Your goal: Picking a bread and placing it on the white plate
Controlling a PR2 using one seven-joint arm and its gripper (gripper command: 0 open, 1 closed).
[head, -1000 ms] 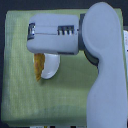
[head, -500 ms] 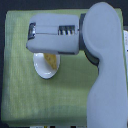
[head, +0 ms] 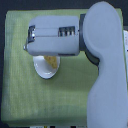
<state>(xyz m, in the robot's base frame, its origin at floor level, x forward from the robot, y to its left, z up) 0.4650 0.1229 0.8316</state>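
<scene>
In the exterior view the white plate (head: 44, 70) lies on a green cloth, its upper part covered by the arm. A piece of the golden-brown bread (head: 50, 61) shows on the plate, just under the arm's lower edge. The rest of the loaf is hidden. My gripper (head: 52, 42) is the grey block directly above the plate, seen from above. Its fingers are hidden beneath its own body, so I cannot tell whether they hold the bread or stand apart from it.
The green cloth (head: 20, 90) covers the table. The thick grey arm (head: 105, 75) runs down the exterior view's right side and hides the cloth there. A dark strip runs along the bottom edge.
The plate is still in view under the gripper. The bread, which showed below the gripper's edge a second ago, now lies on the plate. The arm has barely shifted.
</scene>
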